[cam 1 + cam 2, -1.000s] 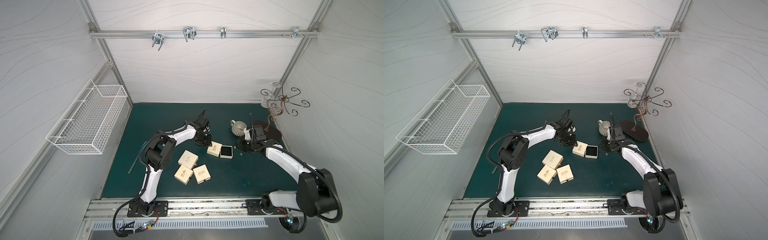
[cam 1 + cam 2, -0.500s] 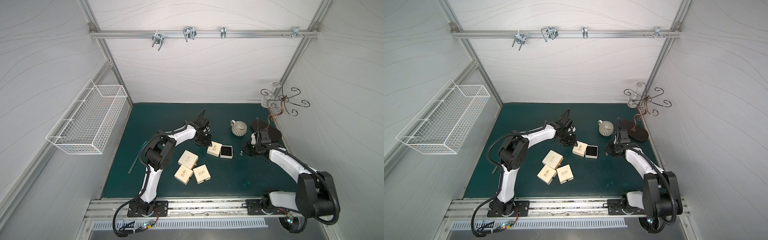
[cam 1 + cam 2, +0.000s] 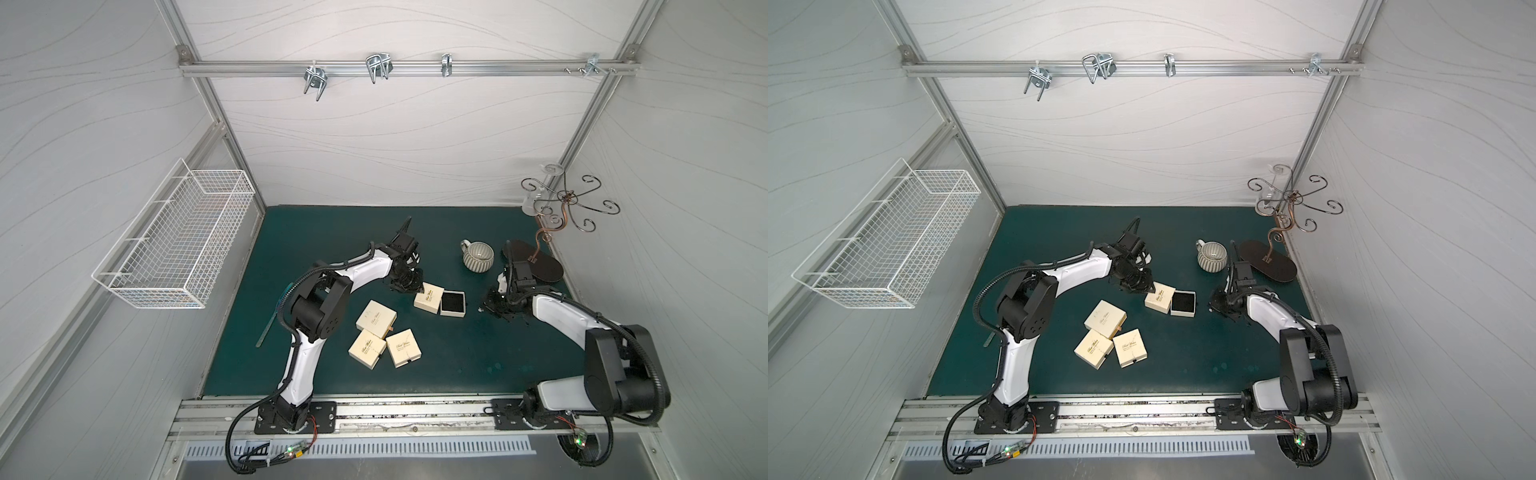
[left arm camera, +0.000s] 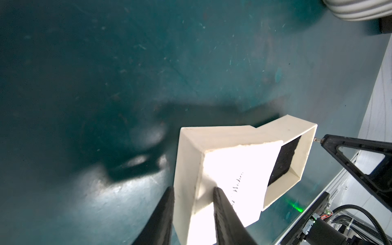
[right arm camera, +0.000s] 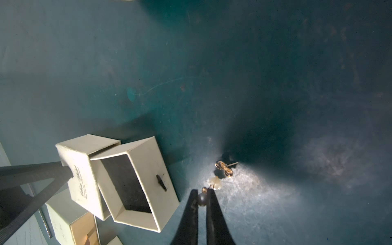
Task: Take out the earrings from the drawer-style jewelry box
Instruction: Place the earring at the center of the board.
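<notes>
Right arm's wrist swung clear of ribbed grey ceramic mug [image 3: 478, 257]; mug now seen whole in both top views. Wrist now overlapped with near edge of black oval stand base [image 3: 544, 270]. Right gripper [image 5: 202, 192] drawn slightly away from open cream cardboard drawer box [image 3: 452, 302], toward front of dark green mat [image 3: 457, 361]. Tips now brought down to mat, closed on end of small gold-toned earring with pale bead [image 5: 224, 169].
</notes>
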